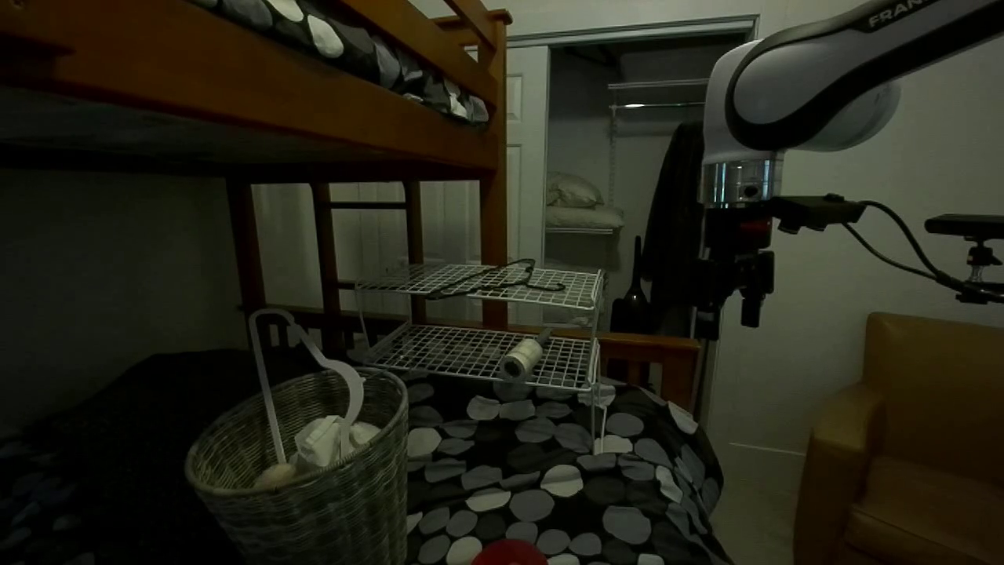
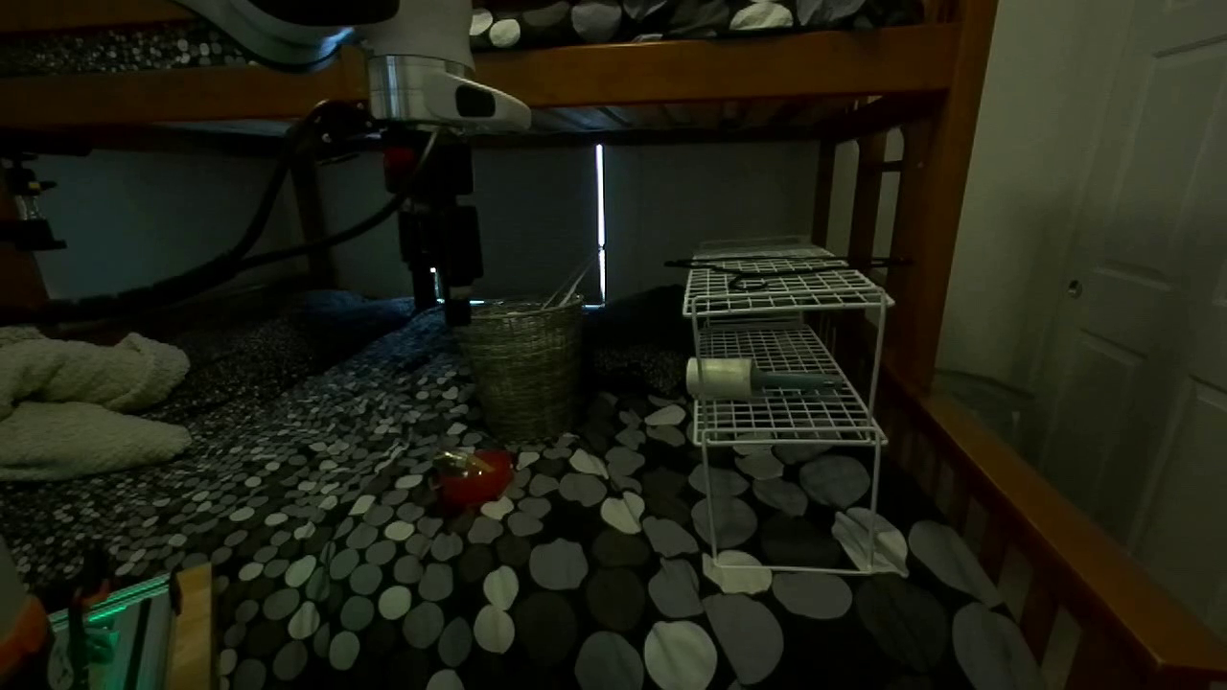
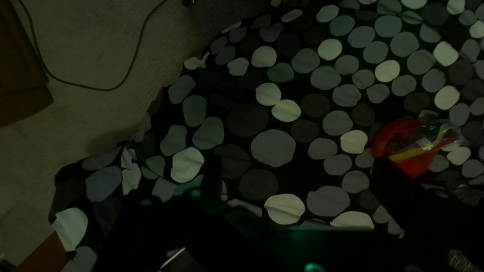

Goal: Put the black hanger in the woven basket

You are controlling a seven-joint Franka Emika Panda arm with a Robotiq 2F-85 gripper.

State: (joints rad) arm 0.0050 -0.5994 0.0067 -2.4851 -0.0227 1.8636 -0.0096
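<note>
The black hanger [image 1: 463, 285] lies flat on the top shelf of the white wire rack [image 1: 584, 294]. In an exterior view, the hanger [image 2: 863, 262] reaches past the shelf's sides. The woven basket [image 1: 314, 510] stands upright on the bed; it also shows in an exterior view [image 2: 527, 374]. A white hanger [image 1: 268, 392] and pale items stick up in it. My gripper [image 1: 729, 318] is in the air, well apart from the rack and the hanger; it also shows in an exterior view [image 2: 441, 309]. In the wrist view the gripper [image 3: 298, 160] has its fingers wide apart with nothing between them. The black hanger is out of the wrist view.
A lint roller [image 2: 724, 379] lies on the rack's lower shelf. A red bowl [image 2: 474, 477] with a clear packet sits on the dotted bedspread [image 2: 613, 661]. The upper bunk's wooden rail [image 2: 719, 81] runs overhead. A tan armchair [image 1: 902, 463] stands beside the bed.
</note>
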